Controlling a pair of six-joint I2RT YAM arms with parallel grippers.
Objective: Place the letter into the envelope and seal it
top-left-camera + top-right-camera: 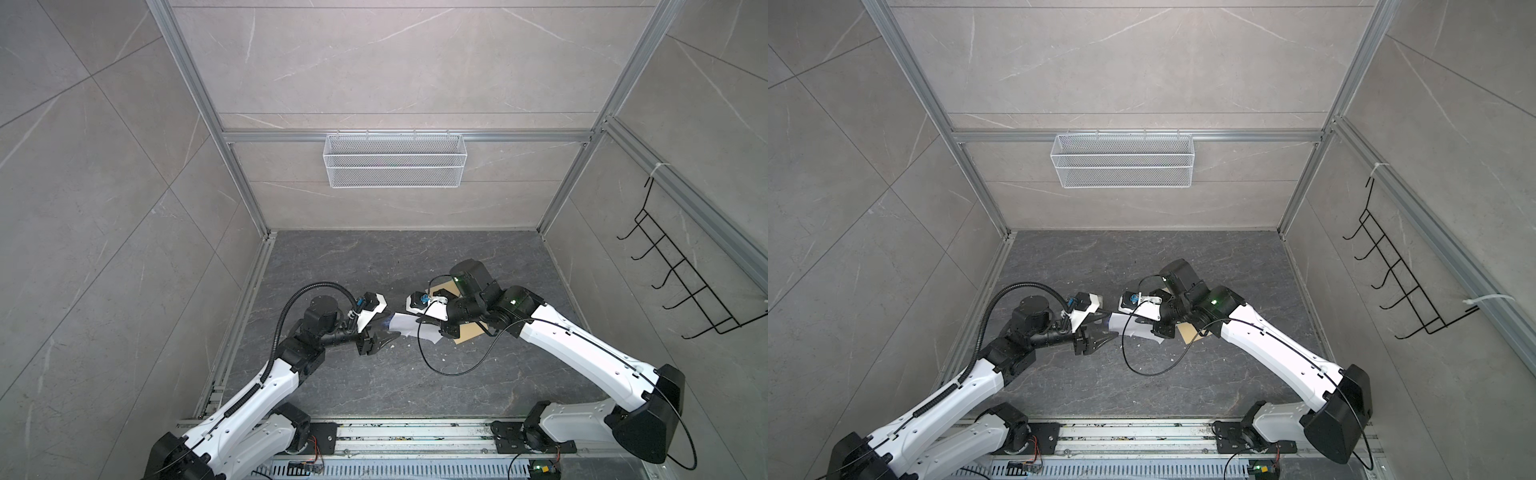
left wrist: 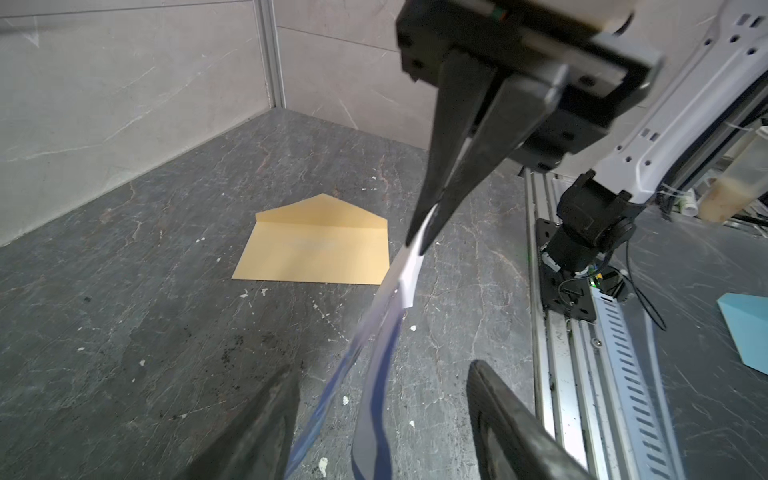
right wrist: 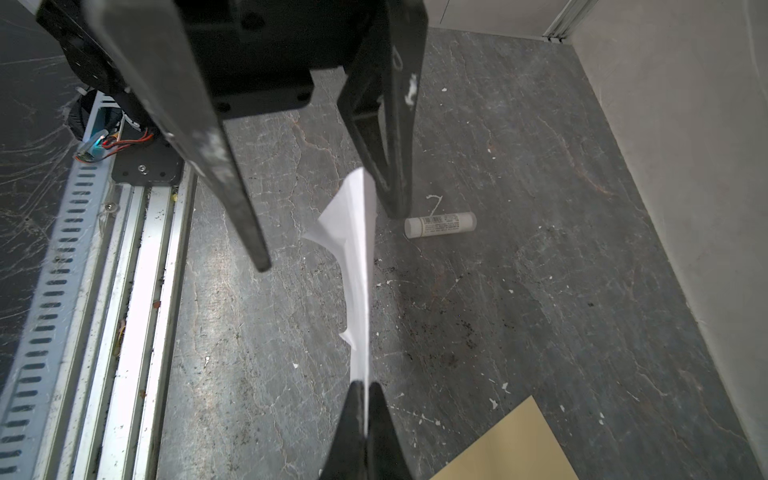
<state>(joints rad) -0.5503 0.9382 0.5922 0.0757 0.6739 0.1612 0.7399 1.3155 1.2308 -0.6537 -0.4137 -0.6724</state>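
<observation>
The letter (image 1: 405,326) hangs in the air between the two arms, its white sheet curled and looking bluish in the left wrist view (image 2: 409,270). My right gripper (image 3: 365,386) is shut on one end of it. My left gripper (image 2: 382,370) is open, and the letter's other end (image 3: 357,232) passes loosely between its fingers. In both top views the left gripper (image 1: 390,338) faces the right gripper (image 1: 436,332) over the middle of the floor. The tan envelope (image 2: 320,249) lies flat with its flap open, mostly under the right arm (image 1: 469,332).
A small white glue stick (image 3: 440,224) lies on the dark floor below the left gripper. A white wire basket (image 1: 395,160) hangs on the back wall and a black hook rack (image 1: 685,274) on the right wall. The metal rail (image 1: 415,432) runs along the front.
</observation>
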